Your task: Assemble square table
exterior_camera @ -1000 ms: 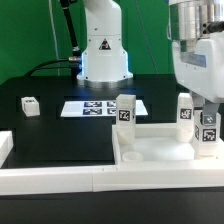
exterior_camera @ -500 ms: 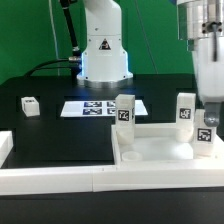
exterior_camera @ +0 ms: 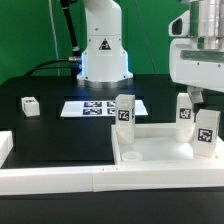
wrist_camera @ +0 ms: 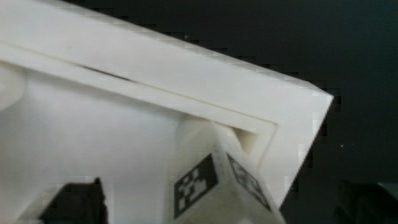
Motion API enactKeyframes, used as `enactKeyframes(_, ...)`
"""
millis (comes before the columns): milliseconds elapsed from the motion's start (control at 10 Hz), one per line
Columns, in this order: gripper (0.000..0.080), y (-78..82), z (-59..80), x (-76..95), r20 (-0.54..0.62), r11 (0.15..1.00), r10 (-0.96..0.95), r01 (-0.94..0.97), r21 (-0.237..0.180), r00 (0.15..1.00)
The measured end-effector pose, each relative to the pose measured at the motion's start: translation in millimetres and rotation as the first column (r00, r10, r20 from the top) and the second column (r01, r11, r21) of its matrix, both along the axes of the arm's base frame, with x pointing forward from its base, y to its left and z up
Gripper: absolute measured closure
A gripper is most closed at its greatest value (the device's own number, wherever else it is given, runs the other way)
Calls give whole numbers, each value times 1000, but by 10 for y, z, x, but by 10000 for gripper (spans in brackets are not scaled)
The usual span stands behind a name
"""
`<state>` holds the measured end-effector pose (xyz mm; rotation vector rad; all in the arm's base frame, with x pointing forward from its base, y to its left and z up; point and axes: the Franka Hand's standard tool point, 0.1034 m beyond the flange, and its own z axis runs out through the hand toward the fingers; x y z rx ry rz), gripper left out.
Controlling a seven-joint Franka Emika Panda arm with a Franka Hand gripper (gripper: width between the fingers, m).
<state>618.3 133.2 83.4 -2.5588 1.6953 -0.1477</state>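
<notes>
Tipping the short white tagged plastic leg [exterior_camera: 206,132] at the panel's near corner on the exterior view's right is the main hazard, in my judgement. It stands in a corner socket of the large white plastic square panel with a raised rim [exterior_camera: 150,152], directly under the white-and-grey 2-finger gripper [exterior_camera: 199,97], and I cannot tell whether it is fully seated or only resting there. A sideways move at this height, or an off-centre descent, could let 1 finger clip the leg's top and lever it out of the socket. A hard push could also slide the panel against the long white plastic border bars [exterior_camera: 60,178]. The second standing white leg [exterior_camera: 185,108], at the far corner on the same side, is near the gripper and could be knocked by the same swing. The third standing white leg [exterior_camera: 124,110], at the far corner toward the exterior view's left, looks safely clear. The small loose white leg [exterior_camera: 29,106] lies on the black table [exterior_camera: 50,135], well apart from the panel and to the exterior view's left of the marker board [exterior_camera: 95,106]. In the wrist view the dark fingers [wrist_camera: 75,200] stand wide apart with the leg between them and a clear gap on the side that shows. The other finger blends into the dark table, so its gap is hard to judge. They hold nothing and, as far as both views show, touch nothing.
</notes>
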Motion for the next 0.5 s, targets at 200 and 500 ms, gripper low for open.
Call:
enactKeyframes(200, 150, -31, -18, 0, -8, 979, 201, -202, -35, 979)
enactKeyframes(500, 150, -77, -135, 72, -61, 829, 545, -548, -113, 837)
